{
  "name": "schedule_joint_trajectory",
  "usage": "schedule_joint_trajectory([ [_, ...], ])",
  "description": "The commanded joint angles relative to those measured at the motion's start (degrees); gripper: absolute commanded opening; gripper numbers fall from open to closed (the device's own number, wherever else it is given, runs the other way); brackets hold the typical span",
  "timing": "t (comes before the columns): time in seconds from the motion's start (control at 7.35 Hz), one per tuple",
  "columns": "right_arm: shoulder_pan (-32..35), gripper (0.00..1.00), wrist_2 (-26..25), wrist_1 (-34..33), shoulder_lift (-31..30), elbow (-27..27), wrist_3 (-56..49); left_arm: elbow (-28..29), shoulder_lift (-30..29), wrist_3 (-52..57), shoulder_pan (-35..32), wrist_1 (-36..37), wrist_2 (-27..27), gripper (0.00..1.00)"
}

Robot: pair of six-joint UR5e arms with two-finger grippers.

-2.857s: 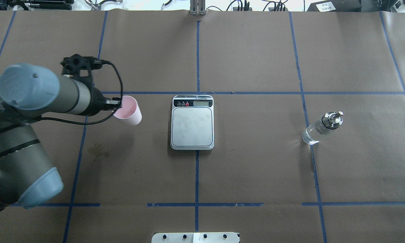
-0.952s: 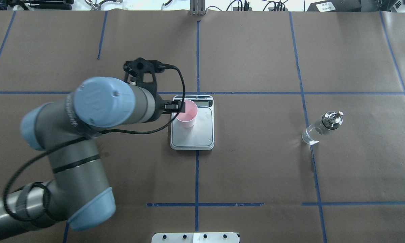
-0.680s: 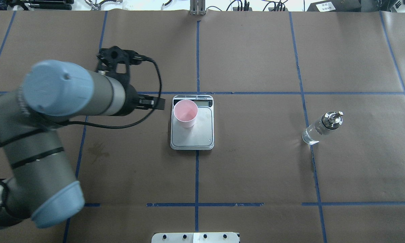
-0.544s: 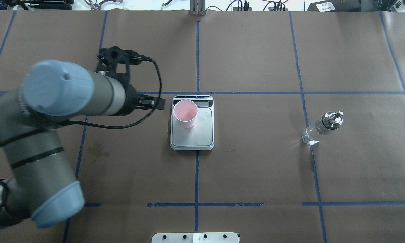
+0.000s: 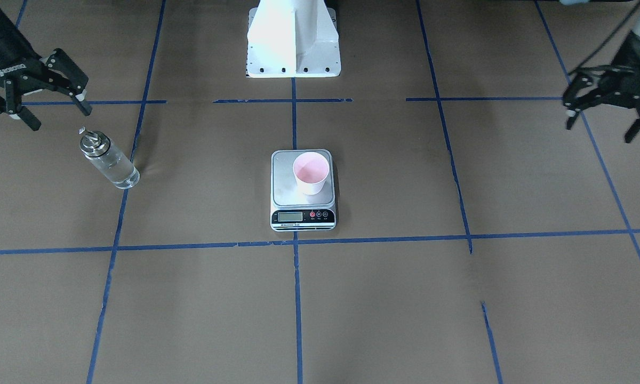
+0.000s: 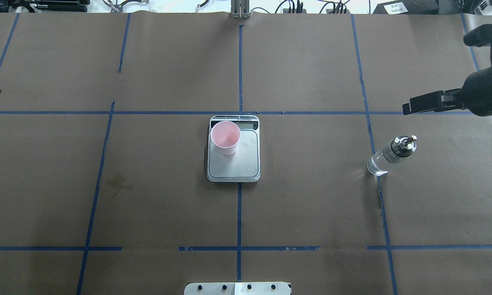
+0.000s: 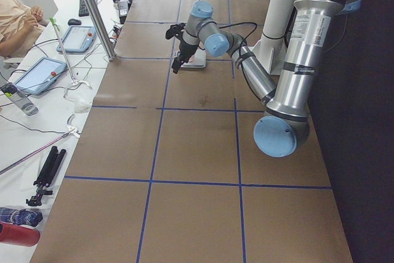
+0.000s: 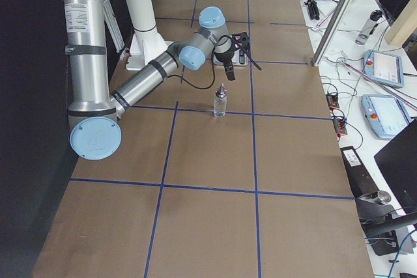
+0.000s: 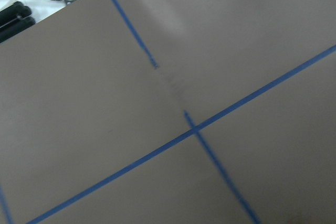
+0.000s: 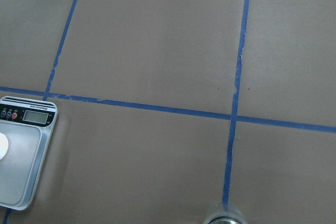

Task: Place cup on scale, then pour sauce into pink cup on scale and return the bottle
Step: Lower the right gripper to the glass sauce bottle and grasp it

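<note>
We find little writing to read. A short white word on the wrist of the right gripper (image 5: 60, 118), a fine line of print under the LCD (image 5: 290, 216) of the scale (image 5: 285, 181), and a white label (image 7: 306, 29) on the right arm in the right side view are all too small for us to make out. The cup (image 5: 311, 172) stands upright on the scale's steel plate, toward the display strip and the robot's left side, with nothing touching it. The bottle (image 5: 109, 162) stands upright on the table (image 5: 384, 298), well apart from the scale on the robot's right, with the clear sauce (image 5: 120, 173) visible through its glass. The front-facing view shows both pincers spread wide and empty. The right gripper hangs near the bottle without touching it, and the left gripper (image 5: 600, 130) is far out on the other side. Overhead, the left one is only a black tip at the edge. The right wrist camera catches the scale's corner and, at its lower edge, the bottle's top. The left wrist camera sees mostly brown paper and blue tape (image 9: 194, 129).
</note>
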Motion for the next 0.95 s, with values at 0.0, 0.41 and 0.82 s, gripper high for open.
schedule_joint_trajectory([
  [0.0,-10.4,1.00,-14.0,-3.2,-0.3,5.3,9.4,15.4,3.3,7.2,-8.2,-2.0,-5.0,1.00],
  [0.41,-16.3,1.00,-24.9,15.8,-17.9,7.7,9.4,19.8,7.7,8.8,-10.7,-7.6,-5.5,1.00],
  [0.82,-17.2,1.00,-27.9,17.6,-19.3,7.6,9.5,18.1,9.3,11.4,-18.5,0.5,-9.5,1.00],
])
